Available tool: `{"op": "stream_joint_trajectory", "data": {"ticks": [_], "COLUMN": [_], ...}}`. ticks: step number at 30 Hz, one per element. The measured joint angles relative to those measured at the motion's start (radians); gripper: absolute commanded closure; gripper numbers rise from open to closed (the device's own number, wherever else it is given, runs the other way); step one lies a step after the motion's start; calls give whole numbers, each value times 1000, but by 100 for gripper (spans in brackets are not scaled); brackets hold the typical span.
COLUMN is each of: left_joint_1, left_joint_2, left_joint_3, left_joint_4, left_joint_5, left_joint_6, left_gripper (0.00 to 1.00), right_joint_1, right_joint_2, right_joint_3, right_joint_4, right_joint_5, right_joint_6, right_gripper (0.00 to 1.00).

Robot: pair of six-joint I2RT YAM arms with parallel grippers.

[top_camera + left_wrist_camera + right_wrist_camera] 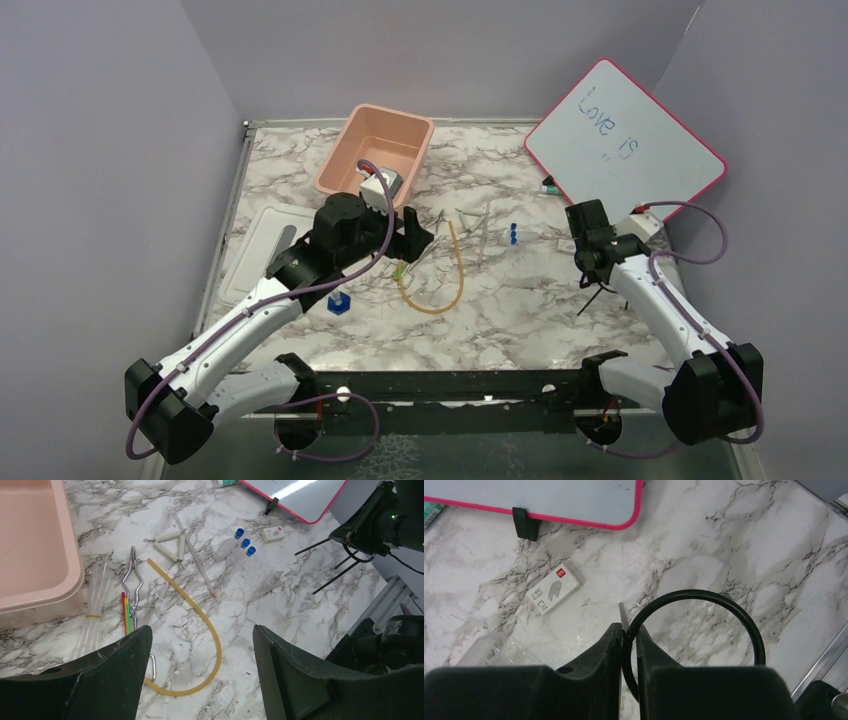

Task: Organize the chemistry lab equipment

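In the right wrist view my right gripper [629,635] is shut on the rim of the black wire ring [744,620], which hangs over the marble. From above, that gripper [592,275] sits at the right with the ring's thin legs [598,295] below it. My left gripper [202,645] hangs open over the bend of the amber rubber tube [210,625], apart from it. Metal tongs [132,575], thin red, yellow and green strips [127,615] and blue-capped pieces [245,542] lie beyond. In the top view the tube [455,270] is mid-table, by the left gripper [425,240].
A pink tub [335,165] stands at the back left, its white lid [255,250] flat at the left edge. The red-framed whiteboard [625,135] leans at the back right. A small white box [554,588] lies near it. A blue piece [339,302] sits by the left arm.
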Motion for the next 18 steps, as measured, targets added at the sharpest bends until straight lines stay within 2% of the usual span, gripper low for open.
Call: {"op": "stream_joint_trajectory", "data": {"ticks": [2, 4, 13, 18], "left_joint_1": [0, 0, 0, 0], "left_joint_2": [5, 10, 52, 52], "left_joint_3": [0, 0, 47, 92], "left_joint_4": [0, 0, -10, -13], "left_joint_5": [0, -1, -34, -109], "left_joint_6": [2, 2, 2, 0], "left_gripper": [24, 24, 24, 24], "right_joint_1": [-2, -2, -2, -2], "right_joint_2": [13, 26, 35, 18], "right_joint_3": [7, 20, 175, 306], "right_joint_4": [11, 9, 1, 13], "right_joint_5": [9, 12, 6, -71], "right_joint_6": [-24, -49, -212, -358], "right_gripper": [96, 99, 99, 99]}}
